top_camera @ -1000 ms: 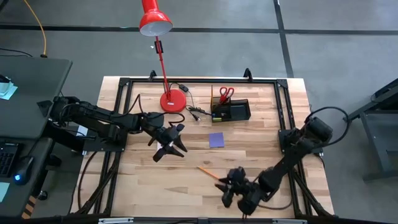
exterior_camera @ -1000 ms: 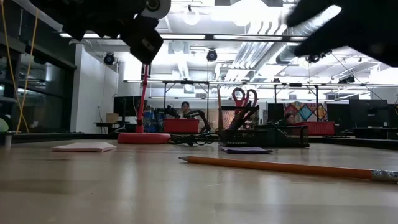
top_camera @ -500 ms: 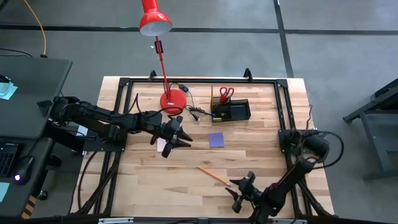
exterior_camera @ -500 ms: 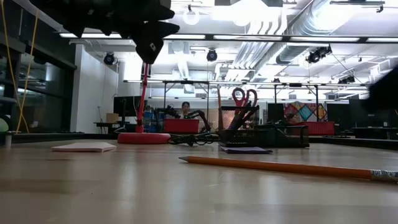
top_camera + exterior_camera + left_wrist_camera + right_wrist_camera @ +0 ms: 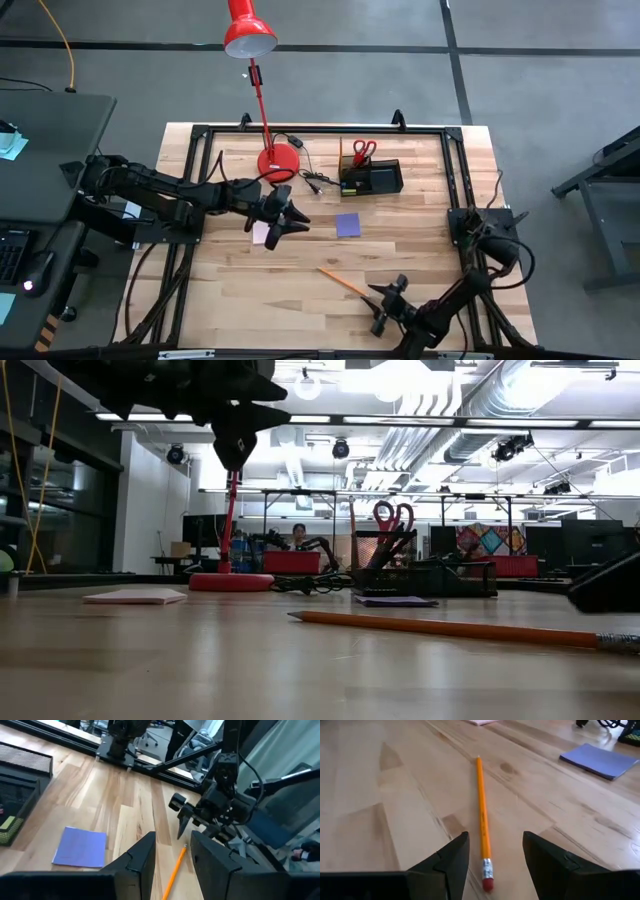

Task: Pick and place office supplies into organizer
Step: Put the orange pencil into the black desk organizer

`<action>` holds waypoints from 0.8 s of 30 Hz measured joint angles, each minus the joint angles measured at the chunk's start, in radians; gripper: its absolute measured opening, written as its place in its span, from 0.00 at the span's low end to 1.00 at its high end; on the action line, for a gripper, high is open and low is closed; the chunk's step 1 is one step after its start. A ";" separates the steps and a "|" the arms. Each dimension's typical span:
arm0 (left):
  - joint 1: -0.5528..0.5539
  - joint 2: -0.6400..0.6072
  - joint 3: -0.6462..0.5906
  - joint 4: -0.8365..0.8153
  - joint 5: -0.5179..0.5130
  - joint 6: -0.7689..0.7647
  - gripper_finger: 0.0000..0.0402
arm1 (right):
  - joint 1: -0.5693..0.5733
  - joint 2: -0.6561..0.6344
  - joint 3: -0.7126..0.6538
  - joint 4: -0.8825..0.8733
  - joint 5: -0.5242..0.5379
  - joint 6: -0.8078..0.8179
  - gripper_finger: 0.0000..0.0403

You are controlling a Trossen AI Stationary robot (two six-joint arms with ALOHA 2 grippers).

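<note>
- The right gripper (image 5: 381,306) sits low over the worktop near its front edge, right of centre, its arm folded back along the right edge and reaching in almost flat.
- Its 2 fingers (image 5: 447,865) stand parted with nothing between them; the orange pencil (image 5: 482,820) lies on the wood in line with the gap, eraser end nearest the fingertips, not touching them as far as I can tell.
- From above, that pencil (image 5: 343,282) lies at a slant near the front edge, between the middle of the worktop and the right gripper.
- The left gripper (image 5: 283,221) hangs in the air above the middle of the worktop, its arm stretched in from the left edge with the wrist angled down toward the centre.
- Its fingers (image 5: 141,861) are apart and hold nothing.
- A pink sticky-note pad (image 5: 260,233) lies flat just under the left gripper, partly hidden by it.
- A purple sticky-note pad (image 5: 348,224) lies flat near the middle, well apart from the pencil.
- The black organizer (image 5: 372,179) stands near the back edge, right of the red lamp base (image 5: 279,162), with red-handled scissors (image 5: 363,151) upright in its rear compartment.
</note>
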 joint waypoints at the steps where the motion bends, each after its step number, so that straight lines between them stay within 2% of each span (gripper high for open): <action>1: 0.000 0.000 0.000 0.000 -0.008 -0.009 0.28 | -0.003 0.006 0.000 0.004 -0.001 0.000 0.44; 8: 0.000 0.000 0.000 0.000 -0.033 -0.025 0.28 | -0.006 0.052 0.000 0.056 0.000 0.038 0.43; 17: 0.000 0.000 0.000 -0.002 -0.032 -0.055 0.28 | -0.020 0.099 0.003 0.118 0.061 0.023 0.38; 21: 0.000 0.000 0.000 -0.004 -0.032 -0.075 0.28 | -0.030 0.125 0.003 0.144 0.081 0.010 0.34; 24: 0.000 0.000 0.000 -0.005 -0.032 -0.094 0.28 | -0.033 0.127 0.003 0.151 0.048 0.009 0.28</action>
